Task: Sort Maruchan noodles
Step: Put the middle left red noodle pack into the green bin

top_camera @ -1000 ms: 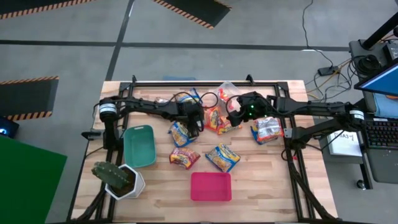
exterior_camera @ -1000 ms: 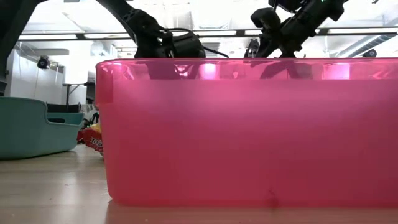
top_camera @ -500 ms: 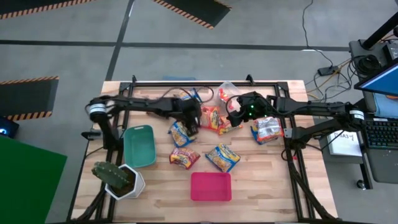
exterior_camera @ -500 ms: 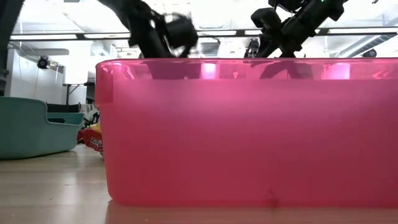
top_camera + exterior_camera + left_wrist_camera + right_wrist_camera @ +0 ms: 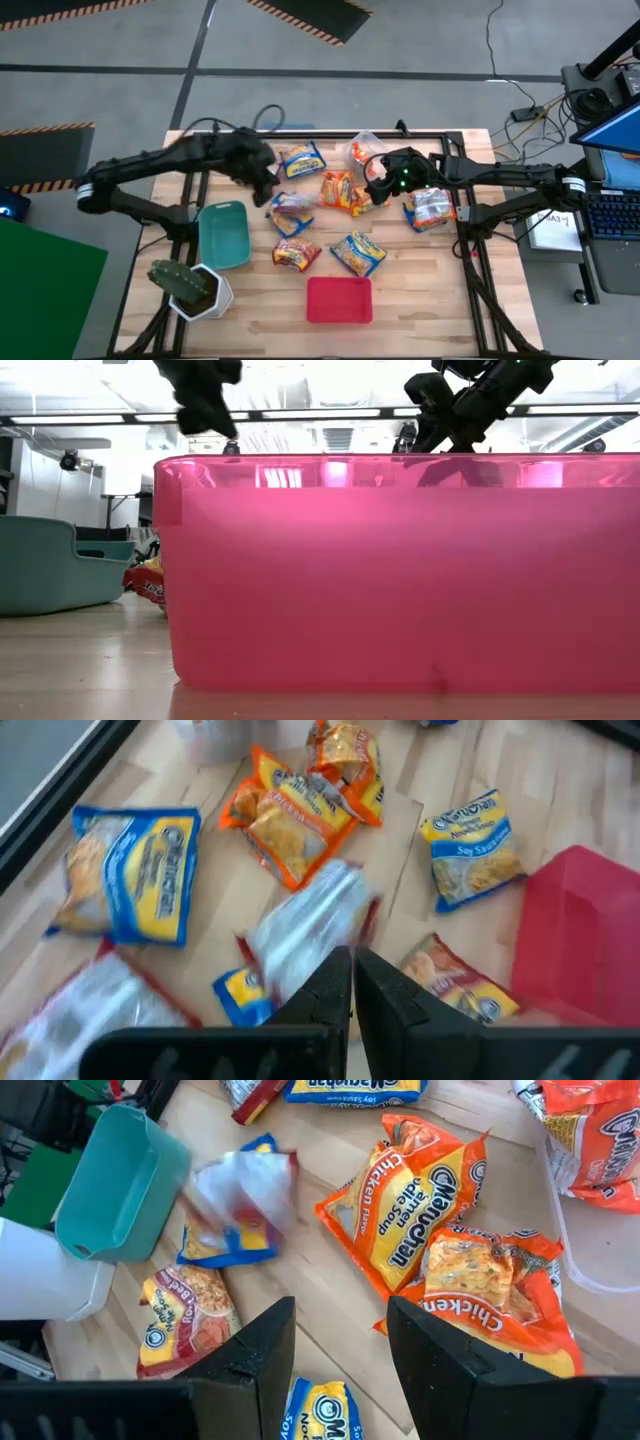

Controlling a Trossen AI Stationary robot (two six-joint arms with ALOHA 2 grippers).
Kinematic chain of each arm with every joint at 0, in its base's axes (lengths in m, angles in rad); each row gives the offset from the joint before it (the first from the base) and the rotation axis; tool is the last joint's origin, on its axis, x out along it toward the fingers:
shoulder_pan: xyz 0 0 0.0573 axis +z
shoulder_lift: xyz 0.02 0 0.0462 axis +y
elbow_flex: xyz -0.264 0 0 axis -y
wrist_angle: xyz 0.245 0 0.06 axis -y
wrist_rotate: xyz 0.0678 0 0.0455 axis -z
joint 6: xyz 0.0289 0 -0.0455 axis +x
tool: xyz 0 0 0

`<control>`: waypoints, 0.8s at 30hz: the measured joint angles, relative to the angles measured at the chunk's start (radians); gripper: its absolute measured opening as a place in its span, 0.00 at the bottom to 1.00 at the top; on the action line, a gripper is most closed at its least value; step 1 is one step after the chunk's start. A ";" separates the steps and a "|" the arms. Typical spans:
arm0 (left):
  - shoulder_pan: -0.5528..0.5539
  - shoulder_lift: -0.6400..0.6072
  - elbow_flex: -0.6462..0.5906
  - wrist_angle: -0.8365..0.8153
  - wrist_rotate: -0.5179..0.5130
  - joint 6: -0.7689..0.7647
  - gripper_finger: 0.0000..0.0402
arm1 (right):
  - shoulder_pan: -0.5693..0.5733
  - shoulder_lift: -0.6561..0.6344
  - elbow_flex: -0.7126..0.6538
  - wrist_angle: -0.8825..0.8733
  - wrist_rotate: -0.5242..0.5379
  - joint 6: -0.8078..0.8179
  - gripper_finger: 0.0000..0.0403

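Noodle packets lie scattered mid-table: orange ones (image 5: pixel 340 190), blue-and-yellow ones (image 5: pixel 300 158) (image 5: pixel 358 252), a red-orange one (image 5: pixel 297 255) and a silver-and-red one (image 5: pixel 430 208). My left gripper (image 5: pixel 352 960) is shut on nothing; another silver-and-red packet (image 5: pixel 310 925) shows over a blue-and-yellow packet (image 5: pixel 290 222) just right of the teal bin (image 5: pixel 225 235). My right gripper (image 5: pixel 340 1360) hovers open above the orange packets (image 5: pixel 420 1190), with nothing between its fingers. My left gripper has nothing between its two shut fingers. The silver-and-red packet is clear of the fingertips and is blurred in both wrist views. It seems to be in the air above the blue-and-yellow packet.
A red bin (image 5: pixel 338 300) stands near the front edge and fills the low view. A cactus in a white pot (image 5: pixel 190 288) sits at the front left. A clear container (image 5: pixel 368 148) with an orange packet is at the far side. Another silver-and-red packet (image 5: pixel 80 1010) lies by the left arm.
My left arm has swung toward the table's left edge and risen, bringing its gripper from beside the orange packets to a spot near the teal bin. The silver-and-red packet now shows over the blue-and-yellow packet.
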 joint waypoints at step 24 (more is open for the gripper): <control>-0.053 0.096 0.000 0.032 -0.001 0.086 0.17 | 0.008 0.000 0.000 0.001 -0.002 0.000 0.37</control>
